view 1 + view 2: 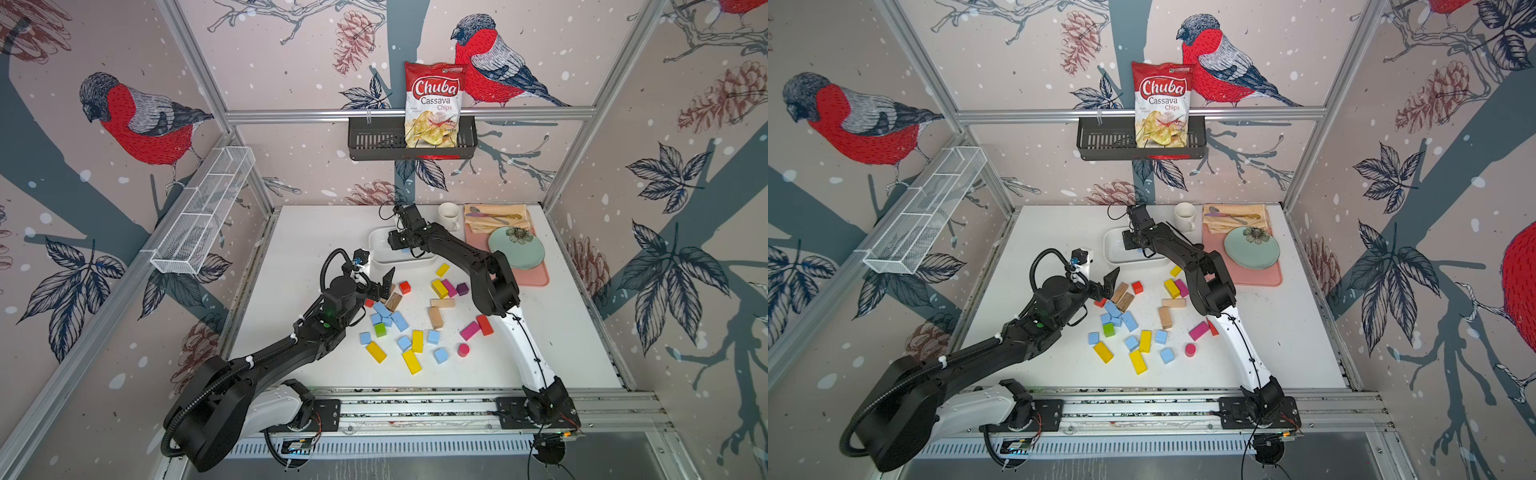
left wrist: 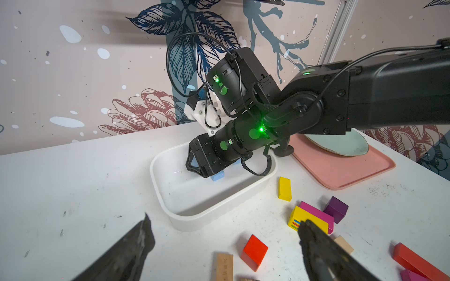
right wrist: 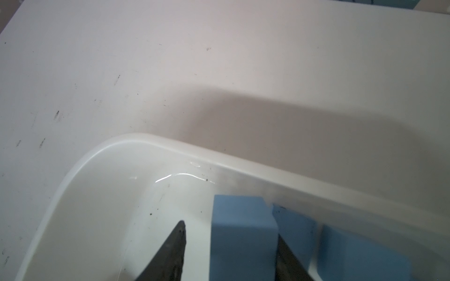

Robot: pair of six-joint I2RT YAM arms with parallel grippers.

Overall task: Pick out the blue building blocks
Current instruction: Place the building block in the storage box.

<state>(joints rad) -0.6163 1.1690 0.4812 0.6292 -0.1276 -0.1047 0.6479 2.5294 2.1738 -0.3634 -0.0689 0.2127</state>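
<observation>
Several blue building blocks lie loose mid-table among other colours, such as a bar [image 1: 400, 321] [image 1: 1129, 321] and a cube [image 1: 441, 355] [image 1: 1167, 355]. My right gripper [image 1: 402, 246] [image 1: 1136, 244] [image 2: 196, 166] reaches down into the white bin [image 1: 376, 259] [image 1: 1109, 251] [image 2: 190, 221] [image 3: 170, 143]. It [image 3: 230, 228] is open around a blue block [image 3: 243, 231] [image 2: 217, 177] on the bin floor, with a gap beside one finger. More blue blocks [image 3: 353, 255] lie next to that one. My left gripper [image 1: 380, 289] [image 1: 1104, 289] [image 2: 224, 220] hangs open and empty near the bin's front edge.
A red cube [image 2: 254, 251], tan wooden blocks [image 1: 435, 318], and yellow [image 1: 411, 360], pink [image 1: 469, 330], purple [image 2: 336, 209] and green [image 1: 380, 330] blocks are scattered about. A pink tray [image 1: 536, 276] with a plate, a napkin and a mug [image 1: 449, 216] stand back right.
</observation>
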